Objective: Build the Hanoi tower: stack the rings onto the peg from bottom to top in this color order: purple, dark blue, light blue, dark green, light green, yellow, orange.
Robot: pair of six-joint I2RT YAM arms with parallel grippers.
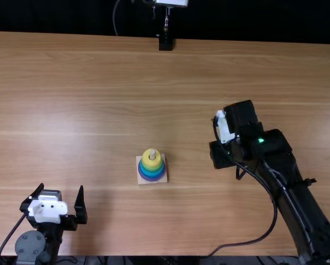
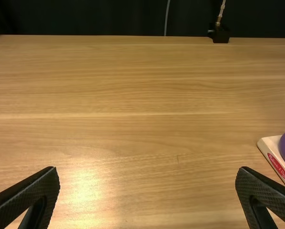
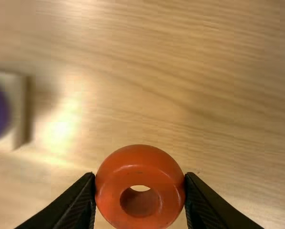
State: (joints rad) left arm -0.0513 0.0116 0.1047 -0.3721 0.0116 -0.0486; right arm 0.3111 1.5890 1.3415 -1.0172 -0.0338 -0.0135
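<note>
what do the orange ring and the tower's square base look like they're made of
Orange ring: probably painted or lacquered wood, though plastic is possible; the glossy highlights on its smooth surface don't settle it.
Square base: likely bare wood with a matte finish, going by its pale, natural colour and lack of shine.

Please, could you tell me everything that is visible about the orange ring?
The orange ring is thick and round, reddish orange, with a rounded outer edge and a round hole through its middle. Its surface looks smooth and glossy, perhaps painted wood or plastic, and the ring appears whole. The right gripper holds it, one finger pressing each side. It is over the table, off to the side of the stacked tower and not on the peg.
</note>
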